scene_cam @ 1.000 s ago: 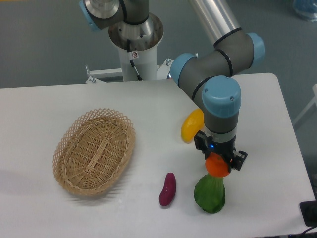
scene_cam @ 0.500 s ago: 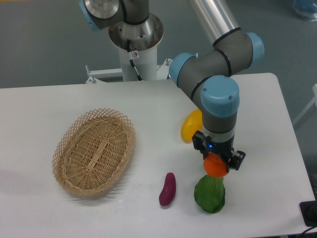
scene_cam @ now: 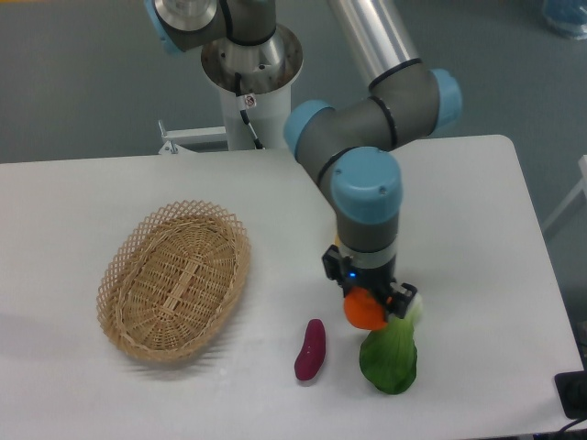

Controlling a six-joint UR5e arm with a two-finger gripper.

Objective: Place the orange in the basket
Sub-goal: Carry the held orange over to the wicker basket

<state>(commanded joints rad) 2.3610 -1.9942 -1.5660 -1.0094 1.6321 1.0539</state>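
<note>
The orange (scene_cam: 366, 310) is a small bright orange ball held in my gripper (scene_cam: 368, 305), which is shut on it and carries it above the table, just above the top of a green vegetable. The basket (scene_cam: 175, 280) is an oval tan wicker basket lying on the left side of the table, well to the left of the gripper. It holds nothing that I can see.
A green leafy vegetable (scene_cam: 389, 357) with a white stem lies under and right of the gripper. A purple eggplant-shaped piece (scene_cam: 310, 349) lies between the gripper and the basket. The arm's base (scene_cam: 249, 64) stands behind the table. The yellow mango-like fruit is hidden behind the arm.
The gripper has moved left with the orange held in it, by about forty pixels. The wrist now covers the yellow fruit that showed before.
</note>
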